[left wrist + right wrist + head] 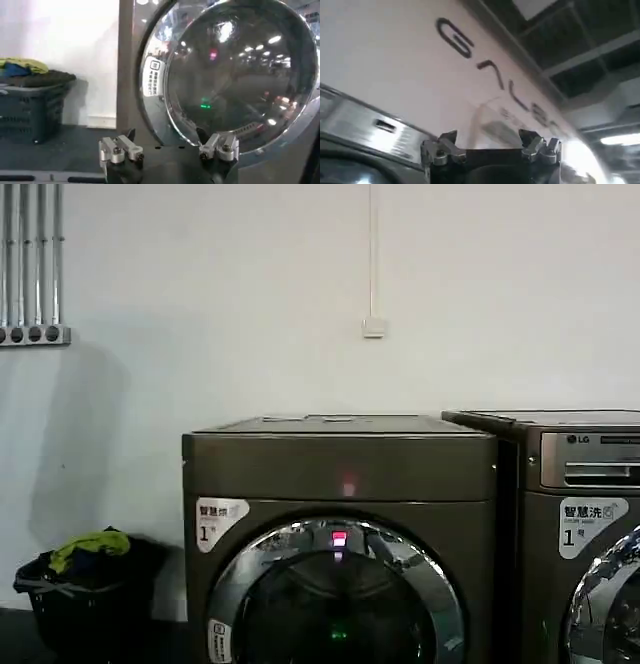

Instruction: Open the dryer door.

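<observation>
- So, head view L to R: dark laundry basket (85,599) w/ yellow-green clothes on the floor by the wall, then the dryer (340,469) in the middle, then the LG-marked machine (580,514) just right of it across a narrow gap.
- Progress: nothing done yet, as far as I can judge. The dryer door (338,594) sits flush in the dryer's front, chrome rim unbroken all round, pink light lit above it. Approach, grip and pull are all left.
- Left gripper (167,145): fingers spread wide, nothing between them, touching nothing. Its wrist view faces the door glass w/ the chrome rim and a white sticker (151,76) at the rim's edge; door looks near but apart from the fingertips.
- Same view also has the basket off to the side, on the floor by the wall.
- Right gripper (490,145): also spread, empty, no contact. It points up past the silver control strip (367,131) of a machine toward wall lettering and ceiling, so prob. idle, not aimed at the door.
- Handle spot on the door: can't tell.
</observation>
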Available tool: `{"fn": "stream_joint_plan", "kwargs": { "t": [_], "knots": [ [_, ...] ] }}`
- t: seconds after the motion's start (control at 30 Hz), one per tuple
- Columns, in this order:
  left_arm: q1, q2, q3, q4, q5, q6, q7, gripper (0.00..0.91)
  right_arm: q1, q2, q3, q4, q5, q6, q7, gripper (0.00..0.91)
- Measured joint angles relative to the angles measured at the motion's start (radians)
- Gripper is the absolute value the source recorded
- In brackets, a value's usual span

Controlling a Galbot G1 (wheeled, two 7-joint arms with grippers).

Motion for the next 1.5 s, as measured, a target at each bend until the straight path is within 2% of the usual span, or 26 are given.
{"fn": "stream_joint_plan", "kwargs": {
  "t": [0.27, 0.63, 0.93, 1.27, 1.5],
  "knots": [
    [0.052, -0.003, -0.031, -0.044, 0.008, -0.022, -0.003, 0.907, 0.042, -0.012, -0.196, 0.051, 0.009, 0.030, -0.041, 0.907],
    [0.127, 0.009, -0.061, -0.111, 0.015, -0.056, -0.020, 0.907, 0.075, -0.043, -0.466, 0.114, 0.007, 0.026, -0.105, 0.907],
    [0.179, -0.010, -0.072, -0.134, 0.018, -0.090, -0.041, 0.907, 0.125, -0.108, -0.643, 0.156, 0.059, 0.050, -0.134, 0.907],
    [0.230, -0.011, -0.087, -0.134, 0.020, -0.123, -0.058, 0.907, 0.209, -0.162, -0.888, 0.181, 0.055, 0.034, -0.146, 0.907],
    [0.256, -0.009, -0.098, -0.133, 0.023, -0.145, -0.061, 0.907, 0.295, -0.195, -1.079, 0.152, 0.053, 0.024, -0.144, 0.907]
  ]
}}
